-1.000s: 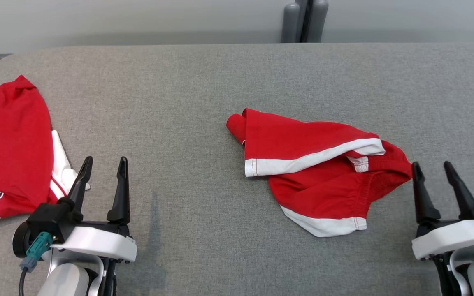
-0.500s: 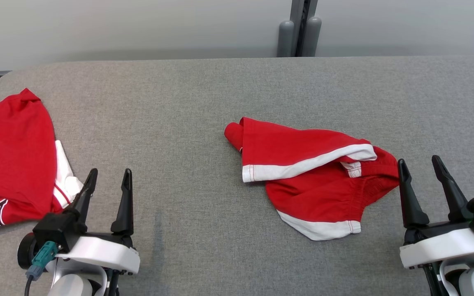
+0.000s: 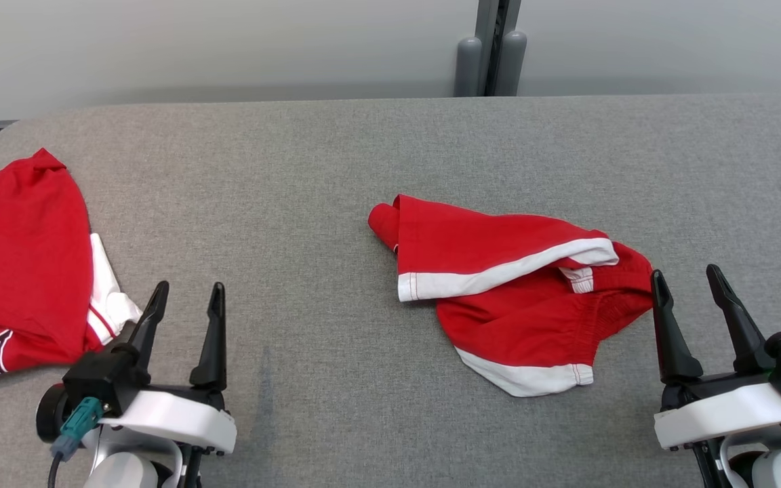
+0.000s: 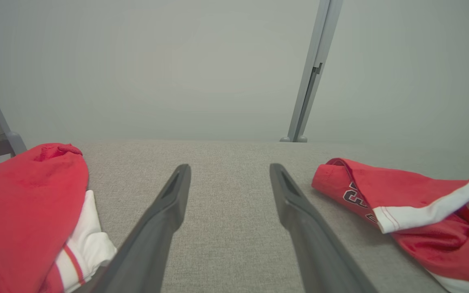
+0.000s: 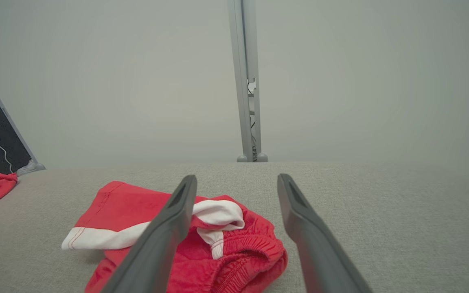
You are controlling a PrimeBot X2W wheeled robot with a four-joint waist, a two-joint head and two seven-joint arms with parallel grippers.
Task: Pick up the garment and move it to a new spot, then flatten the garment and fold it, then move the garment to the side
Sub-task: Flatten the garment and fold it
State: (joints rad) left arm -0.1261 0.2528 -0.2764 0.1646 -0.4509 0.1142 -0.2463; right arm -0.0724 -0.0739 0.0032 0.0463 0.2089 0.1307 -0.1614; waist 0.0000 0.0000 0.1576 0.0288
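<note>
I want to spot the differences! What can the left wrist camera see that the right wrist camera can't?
Left wrist view: the open left pincer and a dark print on the shorts. Right wrist view: the open right pincer and the shorts' stretchy waistband. Both: the red shorts, the red shirt, the grey table and the post behind it.

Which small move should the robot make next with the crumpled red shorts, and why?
Probably ease the left gripper rightward to the left hem corner of the crumpled red shorts with white trim. Its jaws stand open and empty to the left of that corner, and the shorts lie unflattened on the grey fabric table.
</note>
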